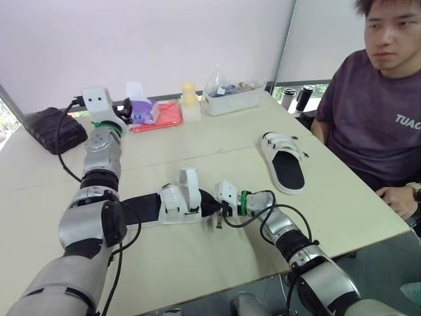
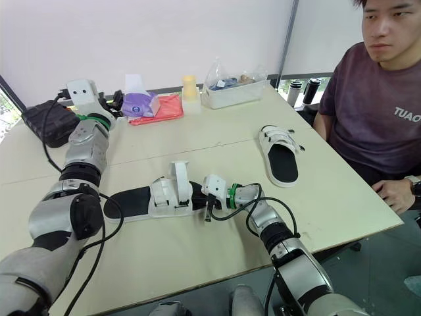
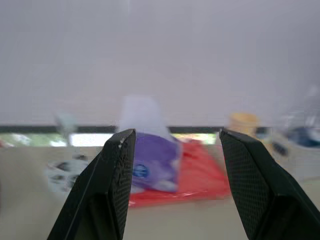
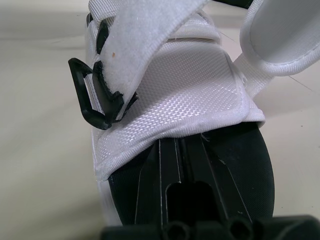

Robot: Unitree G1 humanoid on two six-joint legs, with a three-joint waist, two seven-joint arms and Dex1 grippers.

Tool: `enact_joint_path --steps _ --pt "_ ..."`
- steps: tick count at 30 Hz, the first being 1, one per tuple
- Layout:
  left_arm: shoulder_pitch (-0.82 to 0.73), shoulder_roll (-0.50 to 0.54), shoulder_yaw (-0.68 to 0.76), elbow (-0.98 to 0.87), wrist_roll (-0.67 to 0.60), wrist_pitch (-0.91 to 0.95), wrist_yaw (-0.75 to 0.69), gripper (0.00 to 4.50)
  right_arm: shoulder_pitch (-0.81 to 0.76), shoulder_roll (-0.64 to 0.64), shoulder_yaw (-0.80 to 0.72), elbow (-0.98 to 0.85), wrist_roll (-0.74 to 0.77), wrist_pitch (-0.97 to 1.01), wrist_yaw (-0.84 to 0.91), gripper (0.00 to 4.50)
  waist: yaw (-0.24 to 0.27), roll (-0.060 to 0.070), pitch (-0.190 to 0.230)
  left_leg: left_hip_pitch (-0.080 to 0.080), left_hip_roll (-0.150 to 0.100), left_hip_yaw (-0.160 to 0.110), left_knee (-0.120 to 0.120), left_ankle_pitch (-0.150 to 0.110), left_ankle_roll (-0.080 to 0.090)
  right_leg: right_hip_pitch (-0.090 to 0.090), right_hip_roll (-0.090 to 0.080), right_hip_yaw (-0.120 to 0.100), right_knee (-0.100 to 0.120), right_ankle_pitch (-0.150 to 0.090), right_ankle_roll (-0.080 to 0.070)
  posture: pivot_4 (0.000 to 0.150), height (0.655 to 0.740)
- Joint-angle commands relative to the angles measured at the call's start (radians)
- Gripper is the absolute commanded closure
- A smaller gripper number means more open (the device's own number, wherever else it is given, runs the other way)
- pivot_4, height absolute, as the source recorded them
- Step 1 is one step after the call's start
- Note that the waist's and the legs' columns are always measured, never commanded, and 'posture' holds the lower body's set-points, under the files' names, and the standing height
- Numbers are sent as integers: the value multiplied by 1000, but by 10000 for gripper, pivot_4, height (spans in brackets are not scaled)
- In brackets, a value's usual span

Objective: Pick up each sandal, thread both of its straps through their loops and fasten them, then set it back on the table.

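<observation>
Right gripper (image 1: 214,205) at sandal (image 1: 172,201); shirt (image 1: 368,112) reads TUAC

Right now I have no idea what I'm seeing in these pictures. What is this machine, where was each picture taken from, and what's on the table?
It is a human-shaped robot; each of its two arms ends in a two-fingered gripper. The wide pictures come from cameras in its head, looking down over a table. The close-ups come from cameras on its wrists. The left gripper is raised, open and empty, facing a tissue pack and a red cloth. The right gripper sits at the end of the near sandal, which has one strap standing loose. A second sandal lies nearer a person. A tub, a cup and a black pouch stand at the back.
</observation>
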Motion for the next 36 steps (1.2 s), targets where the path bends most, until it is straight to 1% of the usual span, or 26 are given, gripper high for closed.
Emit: enact_joint_path --steps 1,6,8,9,11,12,13,14,15,17,19,23,26,30,32,36 --pt "80 53 17 -260 -225 363 -265 17737 55 -11 72 157 -116 67 -20 45000 -4 1 0 0 0 0 0 0 0 0 0 0 0 0 0 1500 7400" --pt "180 148 95 -481 -501 771 -384 17737 52 -9 74 163 -115 64 -17 45000 -2 1 0 0 3 0 0 0 0 0 4 1 0 0 -1 1500 7400" --pt "231 192 83 -570 -587 916 -452 17737 52 -8 76 166 -116 62 -15 45000 0 1 0 0 4 0 1 0 0 0 5 1 -1 0 -1 1500 7400" --pt "273 215 54 -632 -606 958 -493 17737 51 -7 77 166 -116 62 -14 45000 0 1 1 0 4 -1 1 0 0 0 5 1 -1 1 -1 1500 7400" --pt "378 285 -33 -769 -623 1016 -594 17737 51 -6 76 166 -115 62 -12 45000 -2 3 1 3 4 0 0 -1 -2 3 5 1 -1 0 -3 1500 7400" --pt "424 319 -68 -825 -626 1028 -636 17737 50 -6 76 167 -115 62 -12 45000 -1 5 2 6 5 0 -1 -3 -5 5 6 2 -1 -2 -7 1500 7400" --pt "458 349 -92 -867 -629 1035 -666 17737 50 -6 76 168 -116 61 -11 45000 0 5 2 12 5 1 -2 -4 -8 10 6 2 -1 -5 -11 1500 7400" --pt "486 378 -113 -900 -625 1031 -692 17737 51 -7 75 167 -116 61 -10 45000 1 5 2 14 6 1 -2 -5 -9 13 7 2 -1 -8 -9 1500 7400" --pt "509 407 -133 -925 -617 1027 -716 17737 52 -8 75 166 -117 60 -9 45000 1 5 3 15 7 0 -2 -5 -9 13 8 2 -1 -9 -11 1500 7400" --pt "561 473 -213 -973 -537 952 -761 17737 54 -9 75 167 -118 60 -8 45000 2 5 3 14 8 0 -2 -5 -9 13 9 2 -1 -11 -13 1500 7400" --pt "596 505 -289 -999 -451 860 -774 17737 56 -10 75 168 -119 58 -8 45000 3 5 3 14 9 -1 -2 -5 -9 13 10 2 -1 -11 -14 1500 7400" --pt "610 461 -310 -1045 -477 853 -767 17737 57 -5 78 170 -121 57 -9 45000 5 5 3 14 10 -1 -2 -6 -9 13 10 2 -1 -12 -15 1500 7400" --pt "629 415 -345 -1087 -459 841 -727 17737 51 -1 76 172 -121 59 -14 45000 3 5 3 14 10 -1 -2 -6 -9 12 10 2 -1 -12 -15 1500 7400" --pt "674 406 -397 -1154 -435 822 -730 17737 52 -3 73 174 -120 58 -17 45000 2 5 3 14 10 0 -3 -6 -9 12 11 3 -1 -12 -15 1500 7400" --pt "676 396 -407 -1155 -428 815 -721 17737 55 -4 74 174 -121 57 -16 45000 3 5 3 14 11 0 -3 -6 -9 11 11 3 -1 -12 -15 1500 7400" --pt "639 314 -428 -1118 -414 809 -659 17737 56 -5 75 170 -121 60 -13 45000 7 4 2 14 11 0 -3 -6 -9 12 11 3 -1 -12 -15 1500 7400"
